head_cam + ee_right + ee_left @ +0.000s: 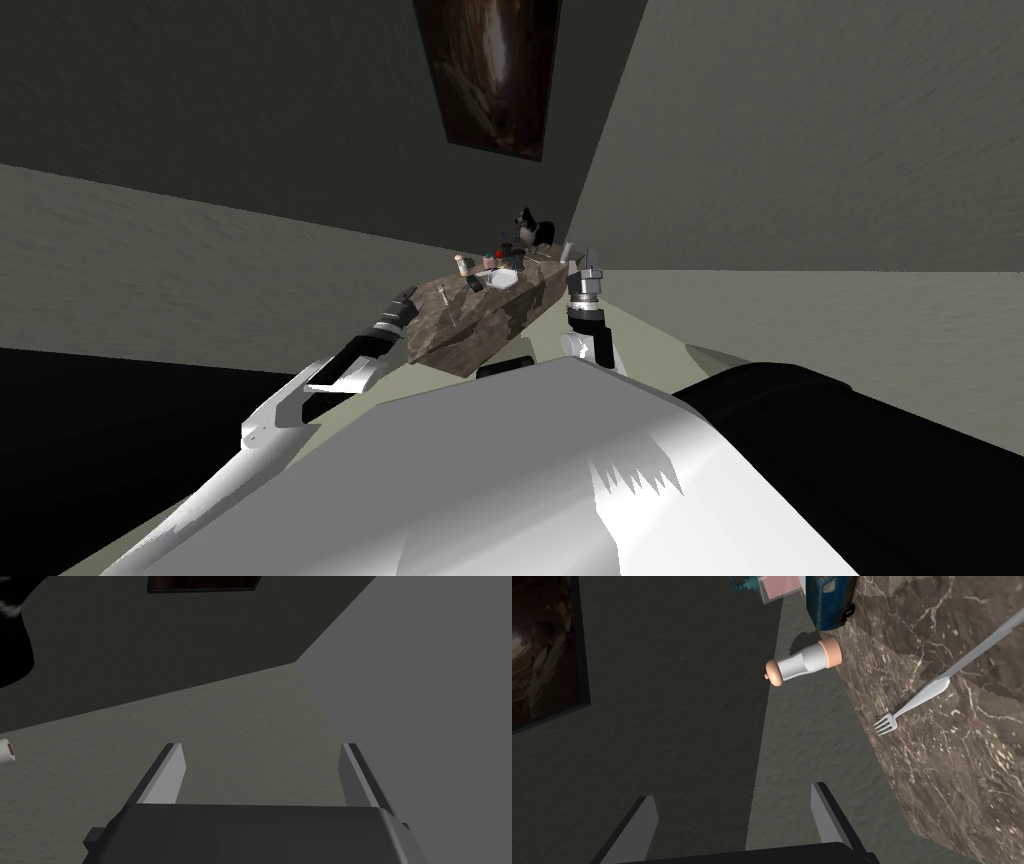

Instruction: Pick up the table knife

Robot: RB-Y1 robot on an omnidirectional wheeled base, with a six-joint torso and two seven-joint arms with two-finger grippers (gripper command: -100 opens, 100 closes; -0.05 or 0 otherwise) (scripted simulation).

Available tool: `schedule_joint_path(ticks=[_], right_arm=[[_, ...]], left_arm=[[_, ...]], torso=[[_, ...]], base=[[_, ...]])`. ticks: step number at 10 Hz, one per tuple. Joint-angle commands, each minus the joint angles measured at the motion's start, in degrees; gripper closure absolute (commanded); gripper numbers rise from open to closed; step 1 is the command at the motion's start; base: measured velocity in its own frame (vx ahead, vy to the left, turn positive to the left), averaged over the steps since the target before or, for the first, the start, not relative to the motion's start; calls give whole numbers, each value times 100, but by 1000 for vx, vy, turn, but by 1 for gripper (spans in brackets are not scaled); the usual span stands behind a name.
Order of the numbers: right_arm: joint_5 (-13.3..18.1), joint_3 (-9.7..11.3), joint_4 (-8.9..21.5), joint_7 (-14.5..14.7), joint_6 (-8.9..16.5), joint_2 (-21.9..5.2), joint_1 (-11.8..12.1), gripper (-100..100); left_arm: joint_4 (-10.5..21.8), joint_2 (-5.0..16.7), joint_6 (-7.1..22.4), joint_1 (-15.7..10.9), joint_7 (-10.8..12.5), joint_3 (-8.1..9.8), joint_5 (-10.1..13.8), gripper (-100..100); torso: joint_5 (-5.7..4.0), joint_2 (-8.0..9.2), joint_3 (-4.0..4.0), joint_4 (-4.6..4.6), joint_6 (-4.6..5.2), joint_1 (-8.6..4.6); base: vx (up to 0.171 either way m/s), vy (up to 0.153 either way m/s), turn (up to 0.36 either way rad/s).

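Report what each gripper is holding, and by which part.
Nothing is held. The left gripper is open beside the marbled table, short of the fork. The right gripper is open too, with nothing between its fingers.

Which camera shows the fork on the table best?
The left wrist view: the fork lies close, tines and handle clear on the brown marbled table. The head view gives it at most as a faint sliver far off; the right wrist view faces walls.

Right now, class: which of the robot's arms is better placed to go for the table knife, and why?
Probably left. The open left claw faces the marble table, where a fork and a silver piece, likely the table knife, lie. The open right claw faces floor and wall.
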Motion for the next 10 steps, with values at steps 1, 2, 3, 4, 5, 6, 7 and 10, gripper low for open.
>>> schedule_joint_path(ticks=[1, 2, 3, 4, 5, 6, 7, 10], right_arm=[[0, 0, 0, 0, 0, 0, 0, 0], [0, 0, 0, 0, 0, 0, 0, 0], [0, 0, 0, 0, 0, 0, 0, 0], [0, 0, 0, 0, 0, 0, 0, 0], [0, 0, 0, 0, 0, 0, 0, 0], [0, 0, 0, 0, 0, 0, 0, 0], [0, 0, 0, 0, 0, 0, 0, 0], [0, 1, 0, 0, 0, 0, 0, 0]], left_arm=[[133, 286, 202, 19, -19, -113, 130, -100], [133, 375, 202, 19, -19, -113, 130, -100], [221, 574, 397, 52, -40, -202, 245, -100], [221, 684, 397, 52, -40, -202, 245, -100], [303, 885, 594, 99, -72, -292, 357, -100], [303, 993, 594, 99, -72, -292, 357, -100], [375, 1203, 794, 159, -112, -383, 466, -100], [440, 1616, 993, 232, -161, -476, 570, -100]], torso=[[0, 0, 0, 0, 0, 0], [0, -2, -1, -1, 3, -4], [-1, -1, 0, 0, 0, -4], [-1, -3, -2, -1, 3, -8], [-2, -2, -1, 0, -1, -6], [-2, -6, -4, -1, 1, -10], [-3, -6, -4, -1, 0, -12], [-5, -12, -7, -3, 1, -21]], base=[[17, -21, -133], [15, -16, -93], [21, -26, -178], [19, -20, -61], [35, -34, -116], [31, -36, -69], [34, -54, -120], [41, -51, -83]])
